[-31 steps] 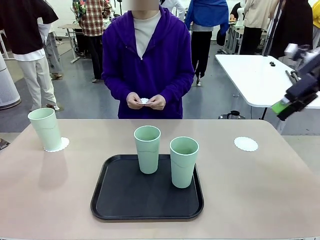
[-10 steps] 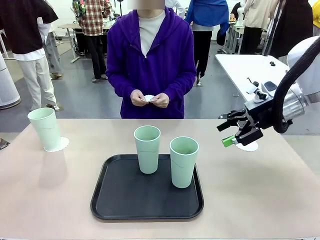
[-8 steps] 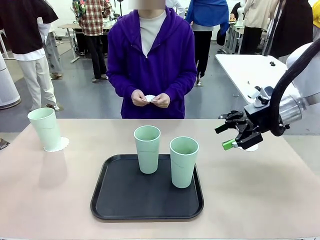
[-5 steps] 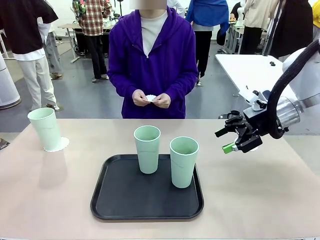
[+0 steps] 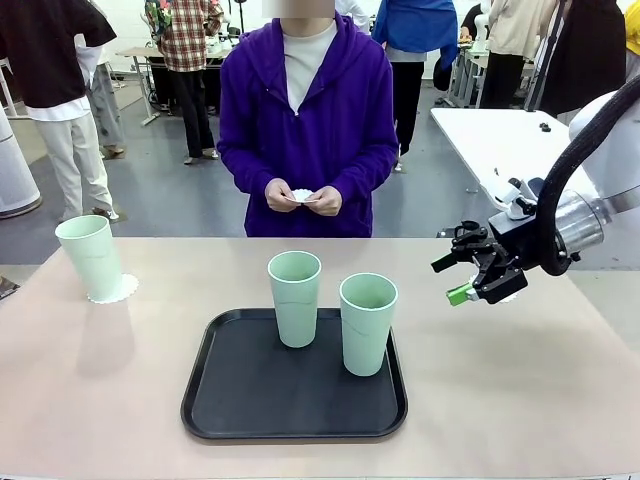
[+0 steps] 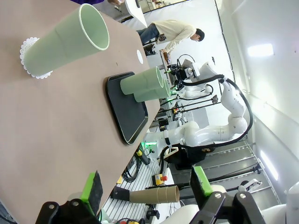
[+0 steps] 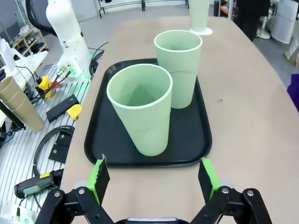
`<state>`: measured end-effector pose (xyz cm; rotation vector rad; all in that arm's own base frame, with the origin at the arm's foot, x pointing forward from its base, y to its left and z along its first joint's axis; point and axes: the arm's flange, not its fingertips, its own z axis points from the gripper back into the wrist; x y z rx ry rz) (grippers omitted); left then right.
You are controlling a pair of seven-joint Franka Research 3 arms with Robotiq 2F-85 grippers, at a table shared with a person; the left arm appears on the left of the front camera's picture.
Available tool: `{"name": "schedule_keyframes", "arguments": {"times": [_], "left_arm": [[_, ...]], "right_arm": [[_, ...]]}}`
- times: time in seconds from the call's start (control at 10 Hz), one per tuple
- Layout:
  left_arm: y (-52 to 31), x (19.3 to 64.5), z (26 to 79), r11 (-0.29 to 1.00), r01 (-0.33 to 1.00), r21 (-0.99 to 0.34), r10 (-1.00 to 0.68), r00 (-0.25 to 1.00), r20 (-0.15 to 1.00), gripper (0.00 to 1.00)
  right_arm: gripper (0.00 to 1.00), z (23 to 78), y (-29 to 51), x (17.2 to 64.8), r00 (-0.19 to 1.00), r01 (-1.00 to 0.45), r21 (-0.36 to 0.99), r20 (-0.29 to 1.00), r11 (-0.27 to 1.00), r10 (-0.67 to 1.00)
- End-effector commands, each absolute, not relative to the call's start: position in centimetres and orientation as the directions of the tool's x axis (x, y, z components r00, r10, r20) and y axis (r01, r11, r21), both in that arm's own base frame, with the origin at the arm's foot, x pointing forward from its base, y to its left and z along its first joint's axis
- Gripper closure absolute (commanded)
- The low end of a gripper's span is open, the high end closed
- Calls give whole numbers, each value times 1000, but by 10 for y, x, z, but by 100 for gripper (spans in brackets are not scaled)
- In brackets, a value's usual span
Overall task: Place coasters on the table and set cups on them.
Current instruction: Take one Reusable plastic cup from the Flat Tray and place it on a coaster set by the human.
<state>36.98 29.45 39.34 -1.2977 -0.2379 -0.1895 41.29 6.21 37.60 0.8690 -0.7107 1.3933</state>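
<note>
Two mint-green cups (image 5: 295, 297) (image 5: 368, 322) stand on the black tray (image 5: 295, 405) in the middle of the table (image 5: 520, 400). A third cup (image 5: 88, 255) stands on a coaster (image 5: 115, 291) at the far left. My right gripper (image 5: 455, 278) hovers open to the right of the tray and faces the nearer cup (image 7: 142, 114), covering most of the right-hand coaster (image 5: 510, 292). The person holds another coaster (image 5: 300, 196) in both hands. My left gripper (image 6: 145, 186) is open and holds nothing, raised beside the table, looking at the cup on its coaster (image 6: 65, 39).
The person stands at the far edge behind the tray. In the right wrist view, a rack with cables and cardboard tubes (image 7: 14, 107) lies beyond the table's near edge. A white table (image 5: 510, 150) stands behind my right arm. Bare tabletop lies around the tray.
My right arm came in from the right edge and dropped over the right coaster; in the last second it shifted only slightly. Cups and the person's hands stayed put.
</note>
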Motion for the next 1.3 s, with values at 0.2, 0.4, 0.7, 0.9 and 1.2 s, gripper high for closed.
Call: {"name": "schedule_keyframes", "arguments": {"times": [0.2,0.4,0.7,0.9,1.2], "left_arm": [[295,369,395,270,267,-925,-3,961,276,0],[295,369,395,270,267,-925,-3,961,276,0],[295,369,395,270,267,-925,-3,961,276,0],[295,369,395,270,267,-925,-3,961,276,0],[295,369,395,270,267,-925,-3,961,276,0]], "right_arm": [[0,344,65,418,-46,-998,-23,920,-63,389],[0,316,75,421,29,-999,42,946,-33,322],[0,293,99,413,186,-982,190,933,15,309],[0,286,110,411,171,-982,187,939,-29,298],[0,277,123,409,124,-974,172,950,-149,287]]}}
